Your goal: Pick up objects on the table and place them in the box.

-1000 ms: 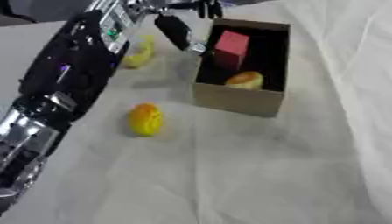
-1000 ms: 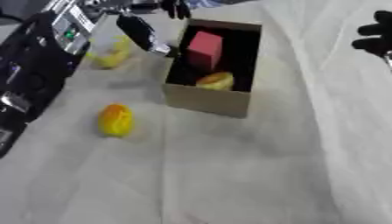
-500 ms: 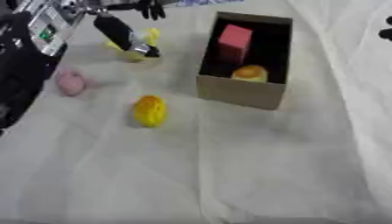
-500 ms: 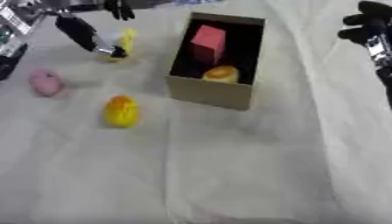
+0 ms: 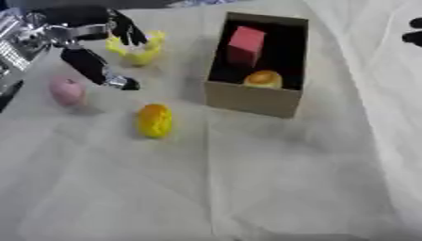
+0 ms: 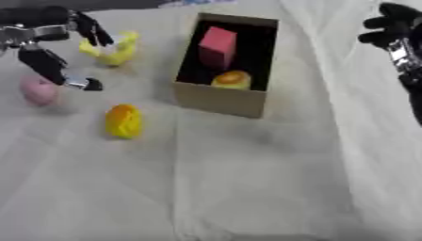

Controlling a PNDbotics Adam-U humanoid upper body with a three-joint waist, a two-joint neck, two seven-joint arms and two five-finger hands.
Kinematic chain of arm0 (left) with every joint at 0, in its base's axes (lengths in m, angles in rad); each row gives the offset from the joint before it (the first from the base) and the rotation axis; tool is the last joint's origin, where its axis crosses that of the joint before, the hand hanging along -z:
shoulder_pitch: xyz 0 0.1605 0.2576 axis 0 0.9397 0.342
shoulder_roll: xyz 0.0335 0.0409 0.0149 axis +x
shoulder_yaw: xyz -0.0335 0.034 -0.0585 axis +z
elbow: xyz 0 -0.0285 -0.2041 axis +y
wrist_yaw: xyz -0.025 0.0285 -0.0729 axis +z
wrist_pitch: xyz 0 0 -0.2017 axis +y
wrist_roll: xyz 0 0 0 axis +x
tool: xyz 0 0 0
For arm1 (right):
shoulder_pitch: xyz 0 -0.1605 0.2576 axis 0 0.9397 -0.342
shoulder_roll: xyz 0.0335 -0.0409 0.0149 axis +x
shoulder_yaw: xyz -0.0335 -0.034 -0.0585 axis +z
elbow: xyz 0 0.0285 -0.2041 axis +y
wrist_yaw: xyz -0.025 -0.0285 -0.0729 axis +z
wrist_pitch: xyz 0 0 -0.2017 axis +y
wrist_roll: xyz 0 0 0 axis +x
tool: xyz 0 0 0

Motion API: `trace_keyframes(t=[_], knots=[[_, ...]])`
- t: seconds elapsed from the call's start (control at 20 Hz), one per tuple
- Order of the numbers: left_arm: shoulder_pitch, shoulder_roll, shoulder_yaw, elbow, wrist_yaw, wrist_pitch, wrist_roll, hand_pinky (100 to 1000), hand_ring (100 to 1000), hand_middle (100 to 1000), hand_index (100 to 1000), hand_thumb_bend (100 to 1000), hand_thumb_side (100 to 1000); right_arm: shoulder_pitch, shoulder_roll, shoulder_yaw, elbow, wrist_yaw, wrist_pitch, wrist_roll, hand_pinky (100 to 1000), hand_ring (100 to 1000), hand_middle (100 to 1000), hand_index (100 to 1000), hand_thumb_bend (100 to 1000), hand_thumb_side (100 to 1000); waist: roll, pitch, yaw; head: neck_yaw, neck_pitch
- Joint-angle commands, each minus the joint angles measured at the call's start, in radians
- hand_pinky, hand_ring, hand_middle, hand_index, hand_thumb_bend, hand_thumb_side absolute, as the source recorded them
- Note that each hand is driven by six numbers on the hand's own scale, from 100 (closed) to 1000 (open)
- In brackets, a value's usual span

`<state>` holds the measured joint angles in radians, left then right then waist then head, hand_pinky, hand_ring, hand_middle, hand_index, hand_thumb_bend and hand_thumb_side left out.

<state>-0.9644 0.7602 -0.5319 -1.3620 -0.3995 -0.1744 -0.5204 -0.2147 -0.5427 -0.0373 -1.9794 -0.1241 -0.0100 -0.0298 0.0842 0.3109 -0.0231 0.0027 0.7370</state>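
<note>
Counter (image 5: 272, 188) is cloth-covered, which probably keeps the round items from rolling. Box (image 5: 251, 96) sits open-topped mid-counter, reachable by either arm; it already holds a red block (image 5: 246, 44) and an orange-yellow item (image 5: 263, 78). Left hand (image 5: 86, 42) hangs over the far-left items, fingers (image 5: 103, 73) spread and released, holding nothing; thumb points down between the pink item (image 5: 68, 91) and the yellow toy (image 5: 138, 48), likely lining up a grab. Orange fruit (image 5: 154, 120) lies near the box, untouched. Right hand (image 6: 394, 28) idles at the upper right, fingers spread, empty.
</note>
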Motion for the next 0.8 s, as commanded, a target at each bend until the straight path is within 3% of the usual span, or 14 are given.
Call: trace_keyframes(t=[0.05, 0.35, 0.8], knots=[[-0.009, 0.046, -0.009, -0.056, 0.049, 0.048, -0.025, 801, 729, 711, 852, 588, 489, -0.012, -0.022, -0.009, -0.021, 0.004, 0.000, -0.003, 901, 768, 755, 888, 100, 713, -0.005, -0.014, -0.002, 0.001, -0.015], [-0.007, 0.033, -0.051, -0.072, 0.075, 0.116, -0.087, 801, 731, 715, 860, 596, 488, -0.014, -0.018, -0.009, -0.021, 0.003, 0.001, -0.002, 901, 768, 755, 888, 100, 716, -0.007, -0.007, -0.006, 0.007, -0.021], [0.003, 0.004, -0.083, -0.043, 0.048, 0.140, -0.123, 800, 732, 714, 855, 611, 472, -0.014, -0.012, -0.009, -0.021, 0.001, 0.002, 0.000, 901, 768, 755, 889, 100, 717, -0.009, -0.005, -0.007, 0.014, -0.021]])
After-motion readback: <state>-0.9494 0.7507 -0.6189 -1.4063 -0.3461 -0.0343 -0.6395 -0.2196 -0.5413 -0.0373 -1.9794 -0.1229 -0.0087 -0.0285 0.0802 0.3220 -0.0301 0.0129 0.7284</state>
